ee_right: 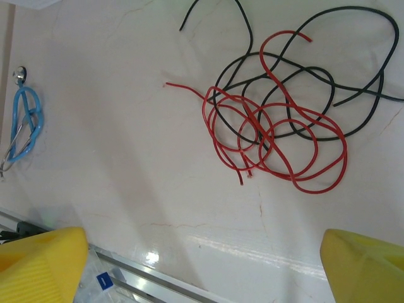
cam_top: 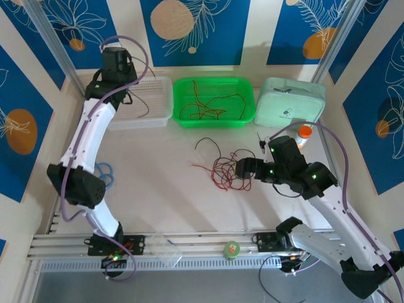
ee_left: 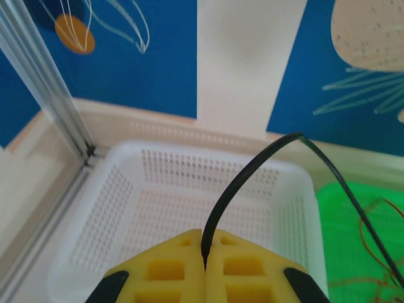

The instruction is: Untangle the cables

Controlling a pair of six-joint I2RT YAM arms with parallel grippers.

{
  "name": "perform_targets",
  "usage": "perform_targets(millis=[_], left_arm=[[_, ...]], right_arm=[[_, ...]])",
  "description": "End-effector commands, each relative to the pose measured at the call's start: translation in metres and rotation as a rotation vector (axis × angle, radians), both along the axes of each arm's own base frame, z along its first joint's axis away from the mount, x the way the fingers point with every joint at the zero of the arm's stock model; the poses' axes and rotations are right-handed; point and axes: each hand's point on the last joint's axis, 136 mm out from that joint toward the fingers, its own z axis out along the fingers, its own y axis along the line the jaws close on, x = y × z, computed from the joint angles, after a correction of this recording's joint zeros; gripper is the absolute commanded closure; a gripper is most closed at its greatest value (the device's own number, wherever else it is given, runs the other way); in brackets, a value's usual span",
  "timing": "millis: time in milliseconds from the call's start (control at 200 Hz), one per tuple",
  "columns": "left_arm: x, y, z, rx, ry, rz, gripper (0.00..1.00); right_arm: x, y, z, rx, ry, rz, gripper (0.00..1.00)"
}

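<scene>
Though cracked, pale tbl [cam_top: 158, 189], blue walls [cam_top: 252, 25]

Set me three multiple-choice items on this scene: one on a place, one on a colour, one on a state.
1. The left hand holds its black cable over: A the green tray; B the white basket; C the mint box.
2. The tangle near the right hand is: A red and black; B blue and white; C all green.
3. The right hand is: A shut on a red cable; B shut on nothing; C open.

Answers:
1 B, the basket lies right below the pinched cable in the left wrist view.
2 A, red and black loops cross each other.
3 C, its jaws stand wide apart with nothing between them.
</scene>
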Motion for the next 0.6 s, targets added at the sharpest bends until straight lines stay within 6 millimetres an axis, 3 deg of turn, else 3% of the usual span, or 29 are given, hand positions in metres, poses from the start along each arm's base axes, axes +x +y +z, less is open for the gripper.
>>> perform_targets(millis=[0,90,315,475,590], left_arm=[[0.025,0.017,0.037,0.099,-0.172,0.068,1.0],[0.047,0.017,0.017,0.156,-0.166,0.078,1.0],[0.094,0.009,-0.081,0.15,-0.014,0.041,1.0],[0.103,0.002,-0.157,0.082,0.135,0.036,1.0],[0.099,-0.001,-0.196,0.042,0.239,0.032,1.0]], right_arm=[[-0.009,0.0,-0.009,0.01,0.048,-0.01,0.05],[-0.012,-0.003,-0.01,0.0,0.053,-0.017,0.05],[-0.015,-0.007,-0.006,-0.012,0.054,-0.021,0.05],[-0.015,-0.006,-0.006,-0.009,0.057,-0.021,0.05],[-0.015,-0.005,-0.006,-0.006,0.063,-0.016,0.05]])
